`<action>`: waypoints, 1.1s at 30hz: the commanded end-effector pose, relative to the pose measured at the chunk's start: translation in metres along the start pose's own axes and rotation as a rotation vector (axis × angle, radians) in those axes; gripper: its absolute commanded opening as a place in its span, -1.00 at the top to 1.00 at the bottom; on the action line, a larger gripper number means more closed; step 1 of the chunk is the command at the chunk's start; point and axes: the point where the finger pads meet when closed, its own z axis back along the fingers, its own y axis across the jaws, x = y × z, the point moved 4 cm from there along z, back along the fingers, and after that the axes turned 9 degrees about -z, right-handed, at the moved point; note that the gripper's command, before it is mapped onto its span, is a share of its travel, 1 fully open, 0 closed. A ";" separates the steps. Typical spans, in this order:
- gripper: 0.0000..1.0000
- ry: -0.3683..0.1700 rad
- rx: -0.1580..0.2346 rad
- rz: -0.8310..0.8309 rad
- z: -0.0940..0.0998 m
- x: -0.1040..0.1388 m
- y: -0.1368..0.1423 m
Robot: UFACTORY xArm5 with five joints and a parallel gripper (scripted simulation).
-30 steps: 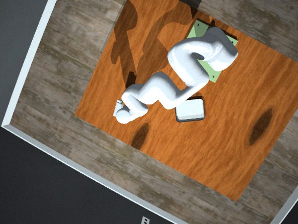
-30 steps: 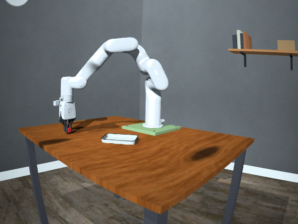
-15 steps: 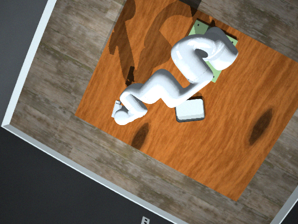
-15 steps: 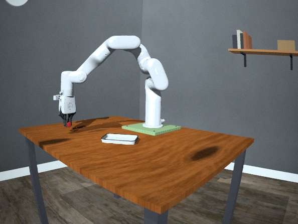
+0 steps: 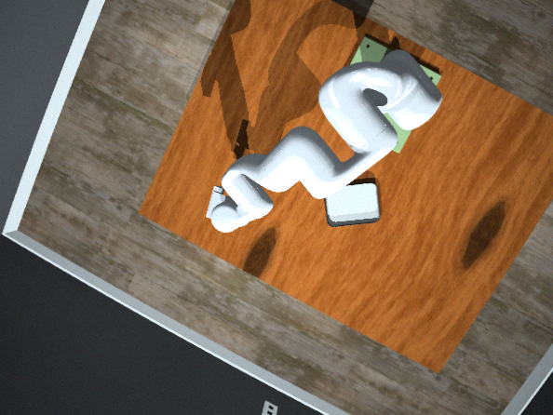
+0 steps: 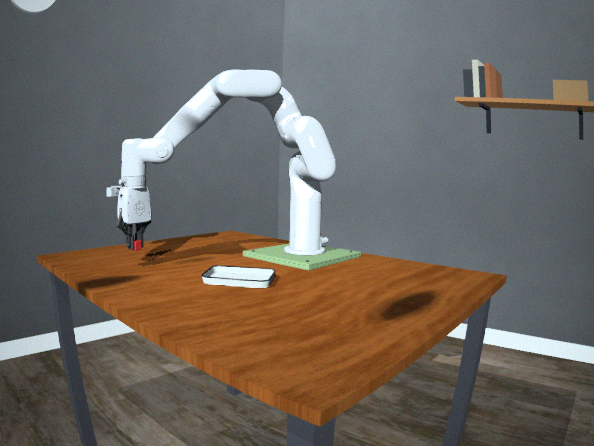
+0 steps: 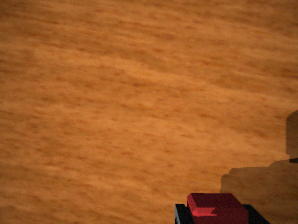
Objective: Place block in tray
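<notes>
The block is a small red cube (image 6: 136,244), held between the dark fingers of my gripper (image 6: 135,239) a little above the table's far left part. In the wrist view the red block (image 7: 217,208) sits at the bottom edge between the fingertips, with bare wood under it. The white tray (image 6: 239,276) lies flat on the table to the right of the gripper, in front of the arm's base. From above, the tray (image 5: 352,205) is partly covered by the arm, and the arm's wrist (image 5: 228,211) hides the block and fingers.
The green base plate (image 6: 302,256) with the arm's column stands behind the tray. The table's left edge is close to the gripper. A wall shelf (image 6: 525,100) with books hangs far to the right.
</notes>
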 end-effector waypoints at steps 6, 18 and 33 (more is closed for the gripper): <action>1.00 0.002 -0.005 0.000 0.002 -0.001 -0.001; 1.00 0.003 -0.004 0.000 0.001 0.089 0.040; 1.00 0.006 0.001 0.000 -0.004 0.268 0.124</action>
